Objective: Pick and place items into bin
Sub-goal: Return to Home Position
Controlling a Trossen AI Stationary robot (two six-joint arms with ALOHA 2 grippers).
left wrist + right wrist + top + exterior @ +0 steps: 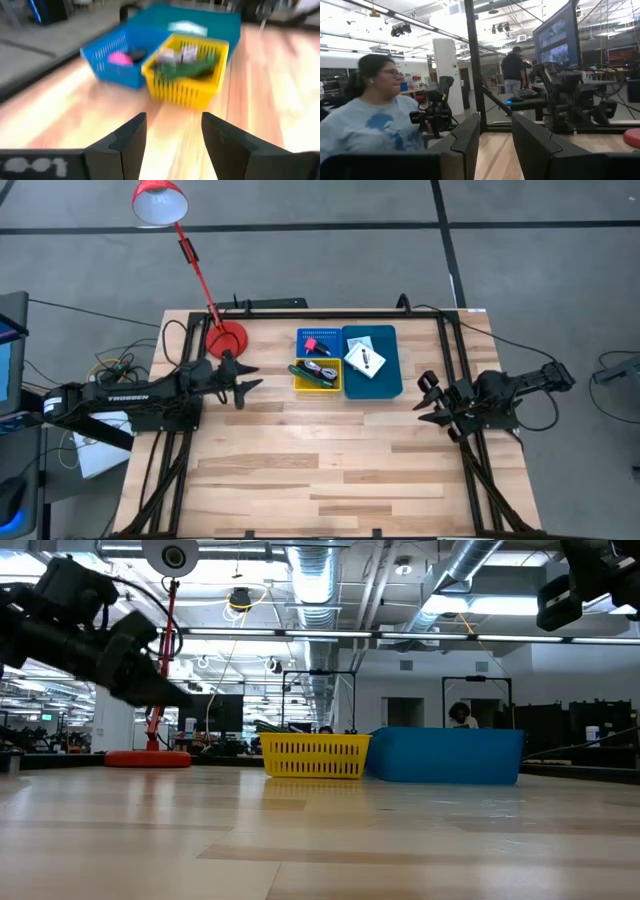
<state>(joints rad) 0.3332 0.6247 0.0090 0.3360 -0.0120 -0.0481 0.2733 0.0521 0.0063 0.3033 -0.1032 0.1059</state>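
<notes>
**Jaws.** Left gripper [172,120]: jaws stand apart, nothing between them. It hovers over the light wooden desk [330,460], left of the bins and pointing toward them. Right gripper [495,120]: jaws likewise apart and empty, held near the desk's right edge, well apart from the bins.

**Items.** All those visible lie inside containers at the desk's far centre.
- The yellow mesh basket [296,385] holds the green-handled tool [305,371] and a whitish-grey cable with dark band [322,370].
- The small blue mesh basket [300,332], touching it behind, holds the small red-pink block [119,58].
- The large solid blue bin [385,385], alongside both, holds the white flat packet with black print [365,358].

**Handling, as judged.**
- Packets: light, thin and probably slick, best pinched at an edge.
- Cable: limp, best taken at the banded bundle.
- Tool: stiff, so grip the handle.
- Block: rigid and small, so close across its flat sides.

**Progress.** Sorting appears complete, and both arms sit in a retracted posture.
</notes>
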